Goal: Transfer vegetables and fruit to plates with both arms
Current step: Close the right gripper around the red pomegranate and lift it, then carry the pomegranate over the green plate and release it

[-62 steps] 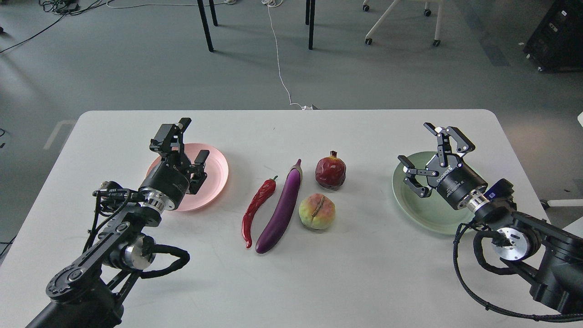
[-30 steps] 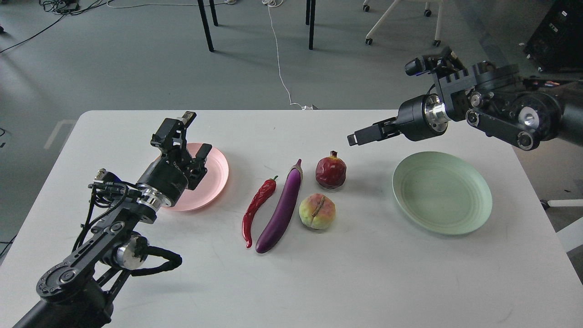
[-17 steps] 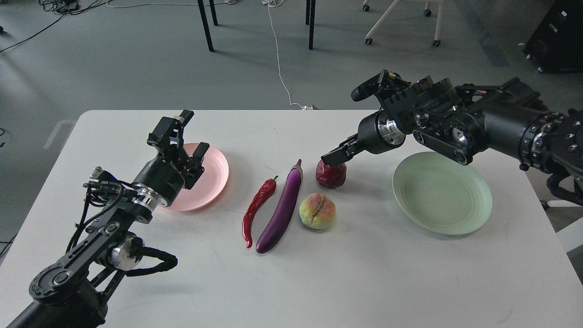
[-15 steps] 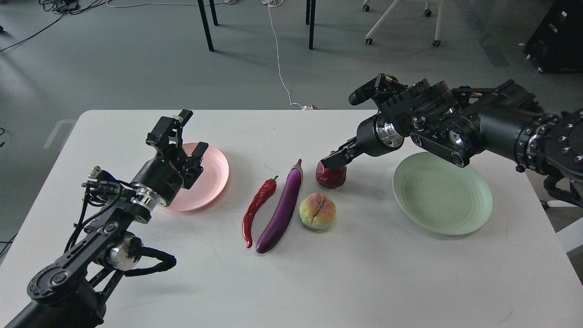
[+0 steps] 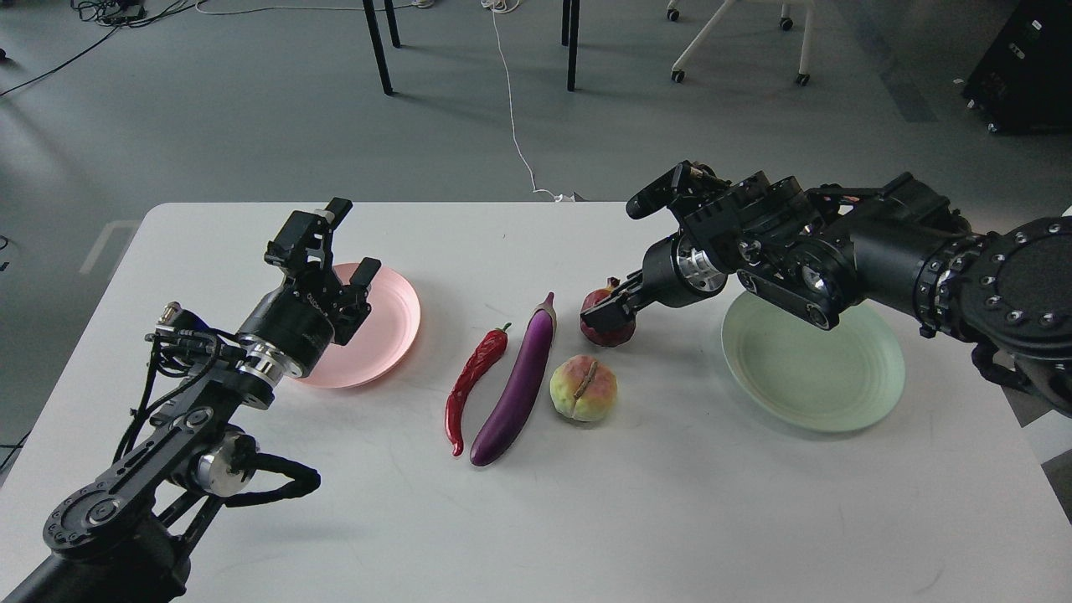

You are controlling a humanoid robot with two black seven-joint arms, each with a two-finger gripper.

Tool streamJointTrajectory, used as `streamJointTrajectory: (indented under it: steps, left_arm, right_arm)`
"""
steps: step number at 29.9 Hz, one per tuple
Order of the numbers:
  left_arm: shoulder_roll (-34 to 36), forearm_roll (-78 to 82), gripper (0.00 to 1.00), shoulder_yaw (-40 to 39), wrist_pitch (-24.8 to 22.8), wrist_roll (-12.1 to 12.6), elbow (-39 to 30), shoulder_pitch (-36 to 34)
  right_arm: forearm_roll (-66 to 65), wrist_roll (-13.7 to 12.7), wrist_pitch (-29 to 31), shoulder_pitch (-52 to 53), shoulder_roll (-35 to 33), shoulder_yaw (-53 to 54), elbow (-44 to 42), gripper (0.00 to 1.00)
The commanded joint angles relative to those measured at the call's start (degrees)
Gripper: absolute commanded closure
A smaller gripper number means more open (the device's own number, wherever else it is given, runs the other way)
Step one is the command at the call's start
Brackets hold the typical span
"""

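View: head, single camera
Position: above the white table (image 5: 536,519) at its 6 o'clock edge
Facing: 12 o'clock, tilted down
Range: near

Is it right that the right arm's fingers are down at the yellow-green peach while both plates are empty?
Not quite. In the head view the right gripper is at the dark red round pomegranate, not the yellow-green peach. The pale pink plate and mint green plate are indeed empty.
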Motion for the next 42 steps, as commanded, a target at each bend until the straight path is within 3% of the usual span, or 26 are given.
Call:
streamJointTrajectory:
  steps: [1,12,19,22,27,31,42]
  left_arm:
    - [0.01,0.0,0.02,0.0,0.0,0.0,-0.08,0.0]
    - [0.1,0.0,0.02,0.0,0.0,0.0,-0.43,0.0]
    - [0.1,0.0,0.02,0.0,0.0,0.0,-0.43,0.0]
    - [0.1,0.0,0.02,0.0,0.0,0.0,-0.43,0.0]
    - [0.1,-0.08,0.02,-0.09,-0.18,0.0,-0.43,-0.09]
    - [-0.08,-0.08,0.02,0.0,-0.18,0.0,-0.43,-0.17]
    - [-0.52,-0.08,0.02,0.0,-0.27,0.0,-0.43,-0.26]
  right_arm:
    - [0.0,0.0,-0.5,-0.51,0.0,0.0,-0.1,0.02]
    - [0.0,0.0,-1.21,-1.04,0.36,-1.84,-0.8,0.1]
    - [0.0,0.0,-1.21,-1.13,0.36,-2.9,-0.8,0.43]
    - [0.0,0.0,-1.12,-0.95,0.27,-2.98,-0.63,0.51]
    - [0.09,0.0,-1.12,0.36,-0.78,-2.98,0.6,0.51]
    - [-0.35,0.0,-1.12,4.31,-5.43,-3.07,4.02,0.51]
    - [-8.69,0.0,-1.03,11.26,-26.87,-3.16,18.61,0.51]
